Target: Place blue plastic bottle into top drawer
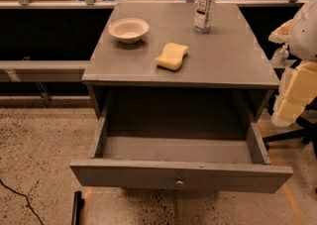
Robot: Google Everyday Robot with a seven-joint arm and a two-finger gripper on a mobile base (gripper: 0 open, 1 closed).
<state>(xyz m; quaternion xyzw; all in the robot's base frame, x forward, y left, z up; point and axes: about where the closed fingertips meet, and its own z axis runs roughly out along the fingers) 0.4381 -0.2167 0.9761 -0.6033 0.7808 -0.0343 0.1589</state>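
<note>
Blue plastic bottle (205,3): slim, clear, white screw cap, white label with dark print. It stands upright at the back right of the flat grey cabinet top (223,65), near the rear edge. It is outside the drawer.

Rest of the scene, left to right:
- Thin black cable (15,196) lies on the speckled floor (39,144), bottom left corner.
- Short black bar (77,208) at the bottom edge, just left of the drawer front. Can't tell what it is.
- Round shallow white bowl (129,29), right way up, back left of the cabinet top, well apart from the blue plastic bottle.
- Yellow wavy-edged sponge (172,56) lies flat near the middle of the top, between bowl and bottle but nearer the front edge. It touches neither.
- Wide shallow grey top drawer (124,173) is pulled out toward me below the top's front edge. Small round metal knob (179,183) at the centre of its flat front panel.
- My gripper (290,105) is at the right edge of view, beside the cabinet's right side, on the pale cream end of my white arm (307,30). It is well apart from the bottle and not touching it. Can't tell whether it is spread or pressed together.
</note>
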